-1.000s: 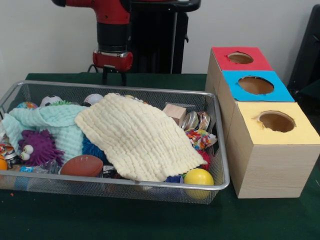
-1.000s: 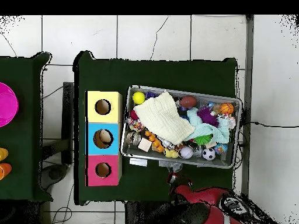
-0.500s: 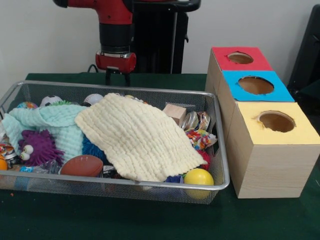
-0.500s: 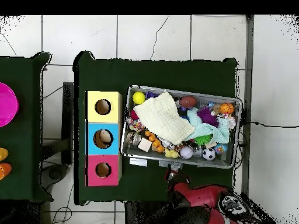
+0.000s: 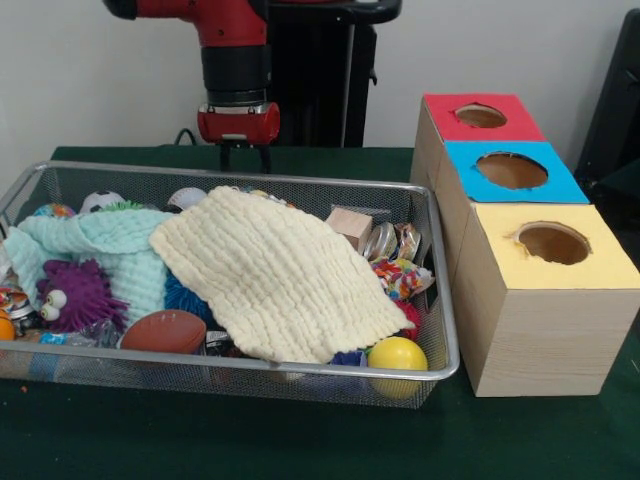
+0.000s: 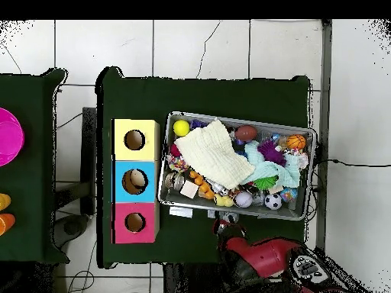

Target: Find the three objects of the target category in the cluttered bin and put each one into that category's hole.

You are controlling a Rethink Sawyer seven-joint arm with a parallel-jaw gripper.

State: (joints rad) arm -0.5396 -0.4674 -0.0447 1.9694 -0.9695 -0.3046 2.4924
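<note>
Nearest in the front view, a yellow ball (image 5: 397,354) and a brown toy football (image 5: 165,331) lie against the front wall of the wire bin (image 5: 300,368). A cream cloth (image 5: 275,275) drapes over the clutter — a purple fuzzy toy (image 5: 75,295) sits left of it. Right of the bin stand the boxes: yellow hole (image 5: 552,242), blue hole (image 5: 512,170), red hole (image 5: 481,116). Farthest, the gripper (image 5: 243,157) hangs behind the bin's back rim, empty — its jaws stand wide open.

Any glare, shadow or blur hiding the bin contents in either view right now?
Front view: even light, no glare; the cream cloth is sharp, with only soft shadow under its edges inside the wire bin. Overhead view: bin contents are tiny and soft, so small toys blur together; the yellow ball remains distinct.
</note>
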